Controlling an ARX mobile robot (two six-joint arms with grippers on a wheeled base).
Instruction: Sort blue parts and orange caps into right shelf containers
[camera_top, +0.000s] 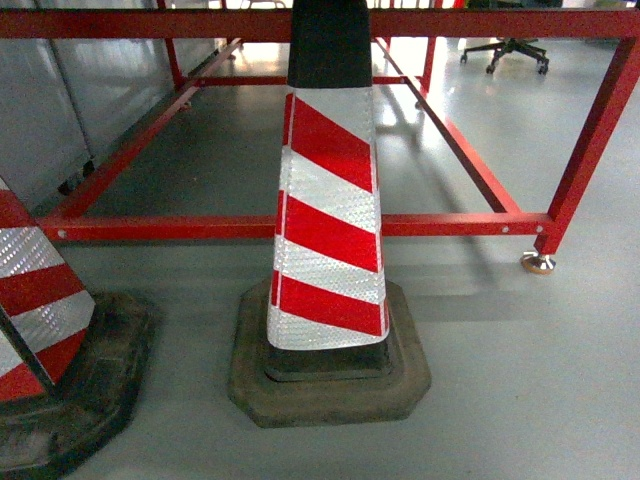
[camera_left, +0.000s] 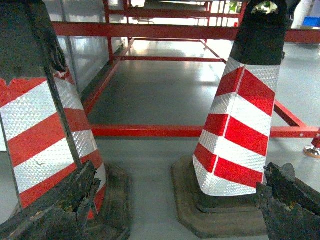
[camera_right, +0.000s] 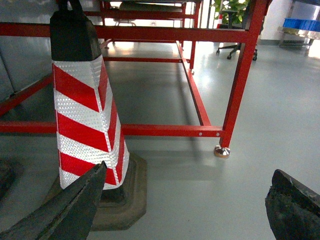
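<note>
Head view filled by a red-and-white striped traffic cone (camera_top: 328, 230) with a black top, upright on its dark rubber base on the grey floor (camera_top: 520, 380), just in front of the low rail of a red tube frame (camera_top: 180, 228). Second cone (camera_top: 35, 300) of the same kind cut off at the lower left corner, near the first but apart from it. Round metal foot (camera_top: 538, 263) under the frame's right post; office chair (camera_top: 510, 50) far back at the upper right. Seen from the left wrist, left gripper (camera_left: 182, 172) with jaws spread wide and holding nothing, dark worn fingers (camera_left: 60, 210) low at both lower corners, one cone on either side ahead. Seen from the right wrist, right gripper (camera_right: 189, 172) likewise gaping and empty, fingers (camera_right: 70, 210) framing bare floor beside the central cone. Blue containers (camera_right: 301, 23) far off at the upper right edge of the right wrist view, well apart from both grippers, too small to tell contents or support. Green plant (camera_right: 232, 7) behind the frame.
</note>
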